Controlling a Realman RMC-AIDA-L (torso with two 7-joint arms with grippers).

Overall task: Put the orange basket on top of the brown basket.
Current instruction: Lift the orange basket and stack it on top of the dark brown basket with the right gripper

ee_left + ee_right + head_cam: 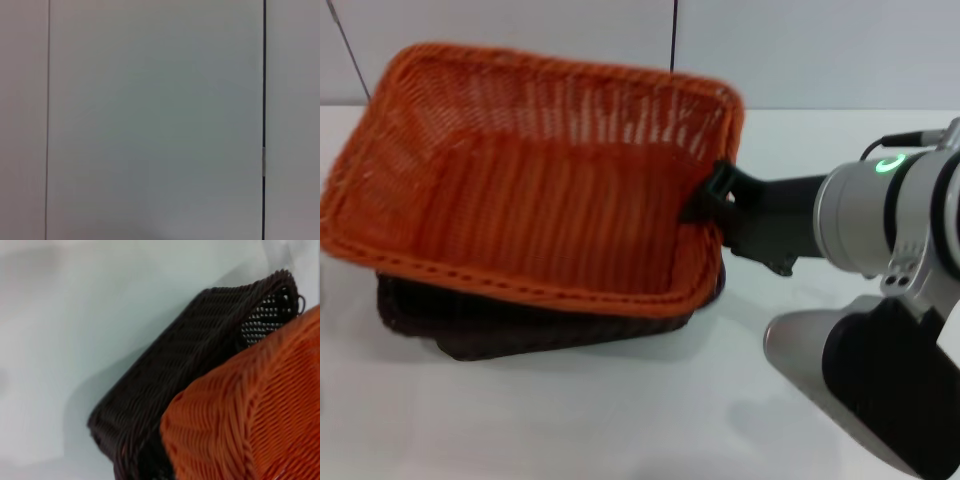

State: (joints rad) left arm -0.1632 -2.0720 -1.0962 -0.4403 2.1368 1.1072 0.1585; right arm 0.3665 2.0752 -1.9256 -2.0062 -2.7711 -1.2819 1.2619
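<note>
1. The white tabletop (620, 420) is carrying everything in the head view, with a pale panelled wall (800, 50) running along its far edge; the left wrist view is showing only pale panels with thin dark seams.
2. The orange basket (540, 190) is sitting over the far-left part of the tabletop, open side up and tilted, with its left end raised. Its near-left rim is overhanging the basket beneath.
3. The brown basket (520, 335) is lying directly under the orange one, resting on the tabletop, with only its near side and left end peeking out (a dark strip in the head view). In the right wrist view the orange basket (260, 420) is pressing against the brown basket (170, 390), the orange weave overlapping the dark rim.
4. The right arm is reaching in from the right edge of the tabletop, a green ring light glowing on its silver wrist.
5. The right gripper (712, 196) is clamping its black fingers over the orange basket's right-hand rim, one finger showing inside the wall.
6. The left gripper is appearing in no view.
</note>
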